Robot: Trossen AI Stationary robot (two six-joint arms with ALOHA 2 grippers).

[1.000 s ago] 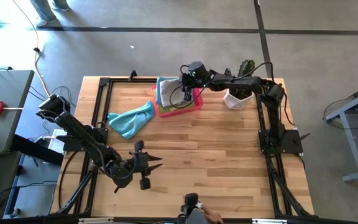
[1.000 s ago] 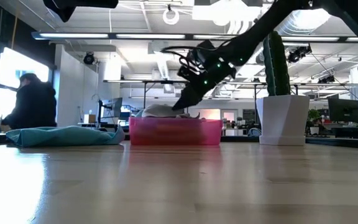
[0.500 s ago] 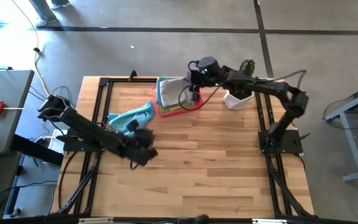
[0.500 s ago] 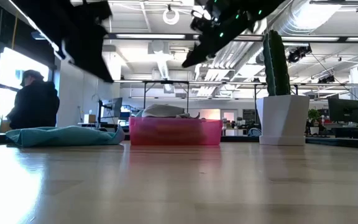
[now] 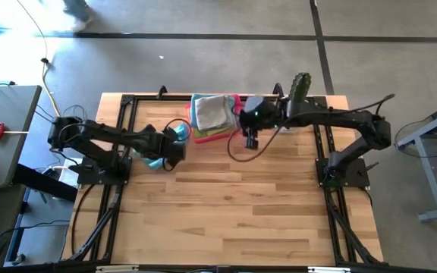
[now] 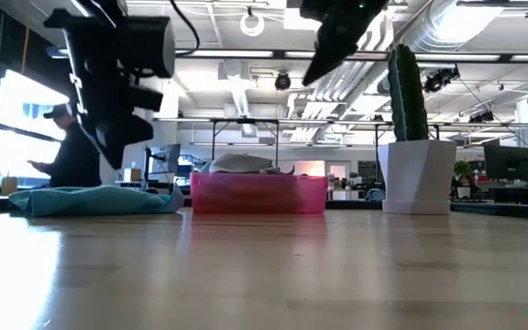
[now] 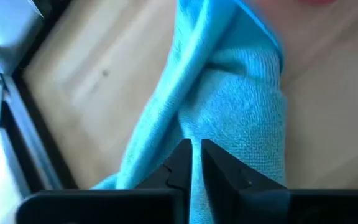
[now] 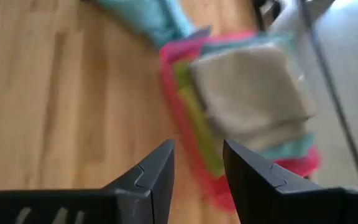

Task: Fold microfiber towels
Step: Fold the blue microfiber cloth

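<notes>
**Towel Folding Station: Arm and Cloth Positions**

At the table's left side, the left gripper (image 5: 174, 144) is positioned directly over the loose teal towel (image 5: 152, 158), which lies crumpled on the wooden table (image 5: 264, 205) just beside the pink tray (image 6: 258, 194). In the left wrist view, its fingers (image 7: 179, 163) stand nearly pressed together, a narrow slit between them, tips just above the teal cloth; no fold is visibly pinched.

At centre, the pink tray holds a stack of folded towels (image 5: 212, 114): a grey one (image 8: 250, 96) on top, with lime green and teal edges below.

Right of the tray, the right gripper (image 5: 250, 138) hangs above bare table, fingers (image 8: 154, 171) spread and holding nothing. A cactus in a white pot (image 6: 412, 174) stands at the far right edge.
</notes>
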